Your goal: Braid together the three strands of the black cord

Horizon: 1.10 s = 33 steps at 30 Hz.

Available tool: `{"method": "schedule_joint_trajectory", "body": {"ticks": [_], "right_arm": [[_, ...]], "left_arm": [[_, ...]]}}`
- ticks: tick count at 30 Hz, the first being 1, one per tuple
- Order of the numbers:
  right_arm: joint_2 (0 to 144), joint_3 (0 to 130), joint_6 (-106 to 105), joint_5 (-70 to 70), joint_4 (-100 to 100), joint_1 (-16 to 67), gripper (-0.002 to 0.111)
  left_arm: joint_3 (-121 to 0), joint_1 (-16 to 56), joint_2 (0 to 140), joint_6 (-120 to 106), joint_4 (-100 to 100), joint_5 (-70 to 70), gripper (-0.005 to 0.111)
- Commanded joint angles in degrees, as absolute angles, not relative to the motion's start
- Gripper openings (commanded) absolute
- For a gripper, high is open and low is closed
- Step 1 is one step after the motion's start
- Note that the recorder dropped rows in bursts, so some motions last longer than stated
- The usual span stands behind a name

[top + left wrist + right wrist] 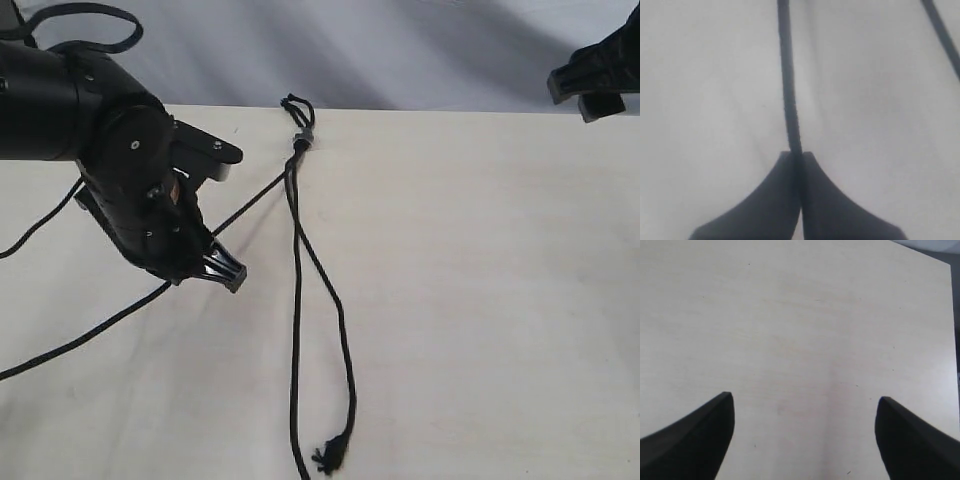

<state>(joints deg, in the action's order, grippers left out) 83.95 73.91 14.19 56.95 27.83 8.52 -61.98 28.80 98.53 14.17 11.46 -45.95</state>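
Note:
The black cord lies on the pale table, its knot with a greyish band and tiny loop near the far edge. One strand runs from the knot down-left into my left gripper and trails on to the lower left. My left gripper is shut on that strand. The other two strands lie side by side toward the front; one ends in a frayed tip. My right gripper hangs at the far right, away from the cord. It stands open over bare table.
A thin black arm cable loops beside the left arm, apart from the cord. The table's far edge meets a grey backdrop. A second strand crosses a corner of the left wrist view.

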Motion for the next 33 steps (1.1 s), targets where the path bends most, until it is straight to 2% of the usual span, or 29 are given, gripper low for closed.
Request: {"method": "schedule_joint_trajectory", "body": {"ticks": [1, 3, 5, 10, 13, 15, 18, 21, 24, 28, 33], "right_arm": [[83.7, 73.9, 13.9, 56.5, 26.9, 8.1, 0.073], [83.7, 73.9, 13.9, 56.5, 26.9, 8.1, 0.073], [83.7, 73.9, 13.9, 56.5, 26.9, 8.1, 0.073], [83.7, 73.9, 13.9, 56.2, 26.8, 8.1, 0.073], [83.7, 73.9, 13.9, 56.0, 24.7, 8.1, 0.073], [83.7, 73.9, 12.7, 55.8, 20.5, 8.1, 0.073], [83.7, 73.9, 5.6, 54.7, 9.4, 8.1, 0.073], [84.0, 73.9, -6.8, 55.6, -7.7, 8.6, 0.073], [85.8, 73.9, -16.7, 59.4, -18.1, 12.1, 0.073], [89.6, 73.9, -16.6, 61.9, -16.9, 20.6, 0.073], [97.7, 73.9, -7.0, 57.1, -7.1, 33.2, 0.073]], "left_arm": [[-61.7, 27.9, 100.8, 15.0, 11.2, -46.7, 0.000], [-61.7, 27.9, 102.5, 15.0, 10.9, -45.6, 0.001], [-61.7, 27.9, 104.0, 14.8, 10.5, -44.6, 0.008], [-61.7, 27.9, 106.4, 14.7, 8.2, -42.5, 0.049], [-61.7, 27.9, 106.4, 13.3, 8.3, -41.8, 0.065], [-61.7, 27.9, 105.8, 13.3, 9.2, -41.5, 0.068], [-61.7, 27.9, 103.5, 15.3, 15.3, -41.3, 0.066], [-61.7, 27.9, 99.2, 22.9, 22.0, -41.9, 0.055], [-61.6, 27.9, 95.0, 29.3, 27.8, -43.4, 0.036], [-58.1, 27.9, 90.0, 38.2, 37.7, -43.7, 0.003], [-52.3, 27.5, 86.4, 57.6, 55.8, -44.5, 0.000]]}}
